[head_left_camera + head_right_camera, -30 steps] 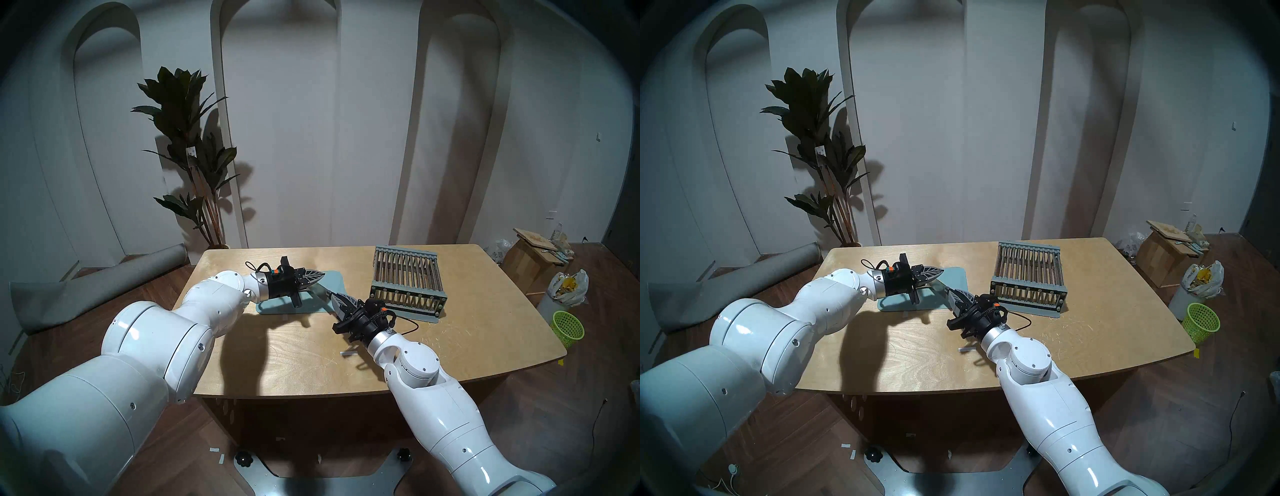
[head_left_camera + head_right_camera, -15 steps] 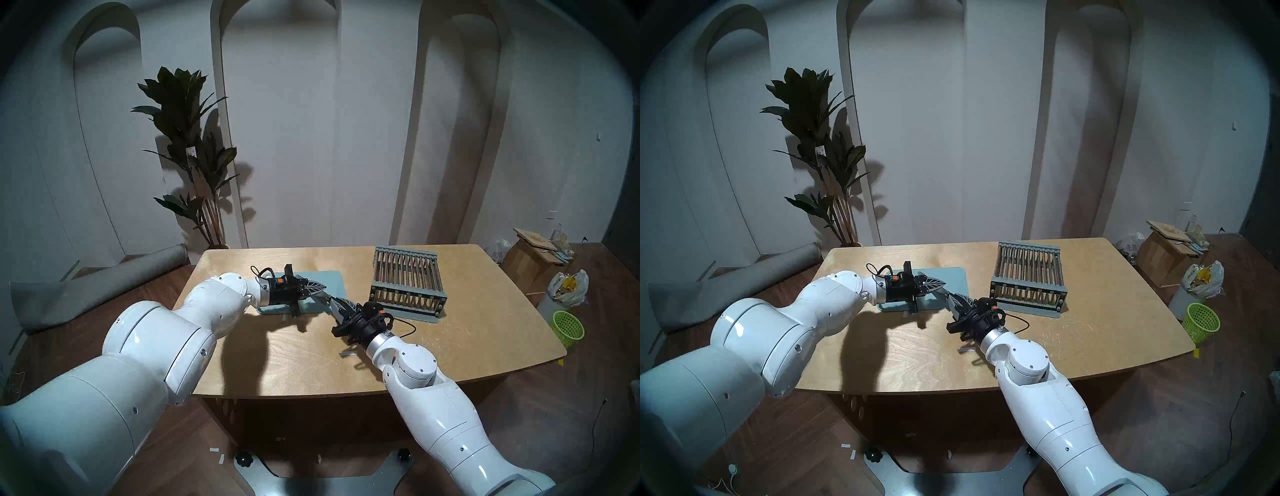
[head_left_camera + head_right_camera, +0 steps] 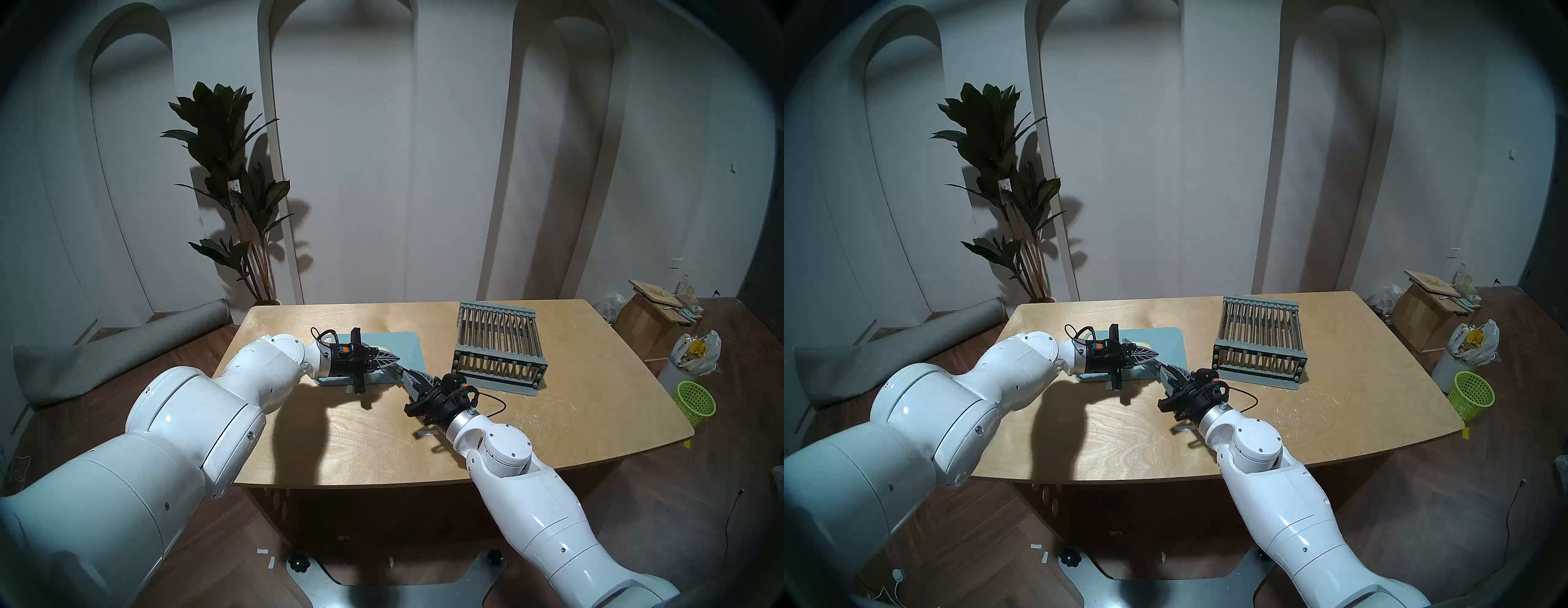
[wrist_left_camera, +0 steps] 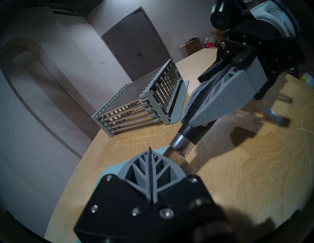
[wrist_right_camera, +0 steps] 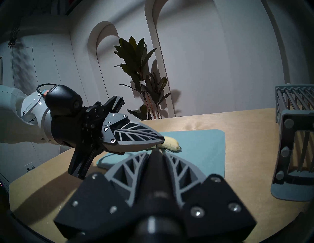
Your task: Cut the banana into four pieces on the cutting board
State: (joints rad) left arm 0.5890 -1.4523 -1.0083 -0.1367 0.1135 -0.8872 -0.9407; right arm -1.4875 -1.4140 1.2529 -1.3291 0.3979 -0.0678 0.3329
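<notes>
The peeled banana (image 5: 170,143) lies whole on the light blue-grey cutting board (image 5: 203,144); only a pale sliver (image 3: 384,349) of it shows in the head views. My left gripper (image 3: 396,360) is shut and empty, lying low over the board (image 3: 409,346). Its tip (image 5: 162,138) covers the banana's left end; I cannot tell whether it touches. My right gripper (image 3: 405,372) is shut on a knife's black handle (image 4: 192,134), at the board's front right edge. The blade (image 3: 390,370) points at the banana and passes under the left gripper's fingers (image 4: 149,169).
A grey slatted rack (image 3: 498,344) stands on the table right of the board, close to my right wrist. A small strip of tape (image 3: 426,433) lies under the right forearm. A green basket (image 3: 695,401) and bags are on the floor at the right.
My left gripper has come down and toward the board's front, and a bit of banana now shows behind it. My right gripper has dropped lower with the knife.
</notes>
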